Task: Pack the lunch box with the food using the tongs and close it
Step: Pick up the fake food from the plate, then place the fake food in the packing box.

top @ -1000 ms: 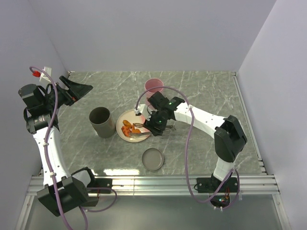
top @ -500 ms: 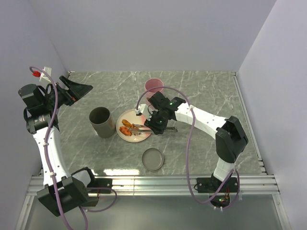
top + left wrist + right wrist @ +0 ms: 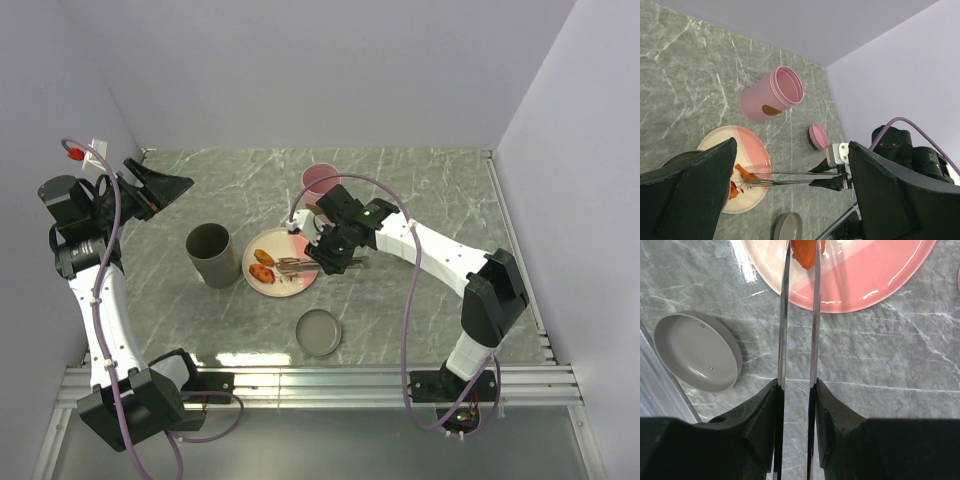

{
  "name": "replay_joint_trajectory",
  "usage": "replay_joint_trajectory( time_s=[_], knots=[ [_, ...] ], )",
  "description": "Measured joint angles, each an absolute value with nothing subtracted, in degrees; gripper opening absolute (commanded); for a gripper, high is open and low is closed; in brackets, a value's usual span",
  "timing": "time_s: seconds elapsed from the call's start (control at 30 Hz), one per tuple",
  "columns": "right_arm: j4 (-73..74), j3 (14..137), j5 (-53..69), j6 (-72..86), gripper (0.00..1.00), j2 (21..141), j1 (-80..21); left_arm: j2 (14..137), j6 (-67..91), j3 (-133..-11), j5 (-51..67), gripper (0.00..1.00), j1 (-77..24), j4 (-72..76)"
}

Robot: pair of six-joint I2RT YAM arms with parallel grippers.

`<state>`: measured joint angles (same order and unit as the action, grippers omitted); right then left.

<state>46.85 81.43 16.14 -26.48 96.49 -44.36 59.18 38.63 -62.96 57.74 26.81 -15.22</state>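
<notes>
Over the plate [image 3: 880,275], the tongs [image 3: 783,315] stand narrow, their arms near parallel, pinching one orange chunk [image 3: 806,252] between them close to the tips. The right gripper [image 3: 796,390] squeezes both arms from outside. One other chunk lies on the plate, just beyond the tips. The left gripper [image 3: 165,185] gapes wide, well apart.

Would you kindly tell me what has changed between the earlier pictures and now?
The right gripper kept the tongs in about the same place over the plate, and its jaws squeezed them narrower around an orange chunk. The left gripper stayed raised with jaws open; the plate did not move.
</notes>
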Motion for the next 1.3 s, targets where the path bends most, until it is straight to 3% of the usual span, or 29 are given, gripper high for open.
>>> replay_joint_trajectory(
  time_s=[0.53, 1.0, 1.3],
  knots=[
    [50.6, 88.1, 17.6, -24.9, 0.22, 95.0, -44.1, 59.2, 38.7, -63.0, 57.7, 0.99, 26.8, -15.1],
    [54.6, 106.0, 23.7, -20.4, 0.22, 94.4, -44.6, 59.6, 39.6, -63.0, 57.7, 0.99, 26.8, -14.0],
    [53.9, 116.4, 25.9, -17.6, 0.22, 102.0, -48.7, 60.5, 40.2, -63.0, 57.8, 0.99, 26.8, -13.3]
  ],
)
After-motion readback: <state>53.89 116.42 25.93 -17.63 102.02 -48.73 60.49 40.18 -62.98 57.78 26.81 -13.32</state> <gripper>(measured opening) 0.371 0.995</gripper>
